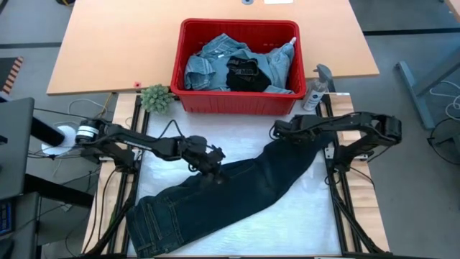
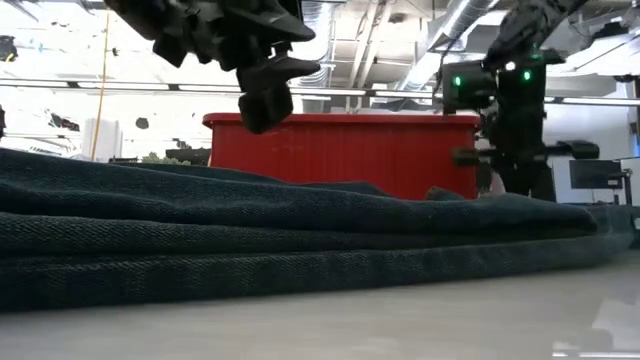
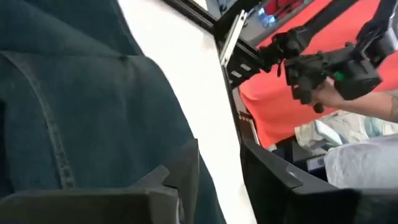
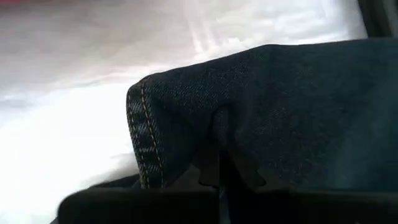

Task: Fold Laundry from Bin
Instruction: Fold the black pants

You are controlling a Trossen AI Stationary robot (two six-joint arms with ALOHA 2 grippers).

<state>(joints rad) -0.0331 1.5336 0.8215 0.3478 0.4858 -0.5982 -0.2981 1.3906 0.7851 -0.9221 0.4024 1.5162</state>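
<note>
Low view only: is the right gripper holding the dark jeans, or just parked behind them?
Observer: Holding. The right gripper is shut on a stitched hem of the dark jeans.
Operator: Left one?
Observer: The left gripper is over the jeans' edge near their middle, fingers apart, nothing clamped.
Operator: Bin empty?
Observer: No. The red bin holds light blue denim and a black garment.

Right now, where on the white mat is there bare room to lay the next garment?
Bare mat lies right of the dark jeans, toward the near edge. A smaller patch sits near the left arm. Crowded: the strip below the red bin, where the right tool pinches the jeans' hem.
</note>
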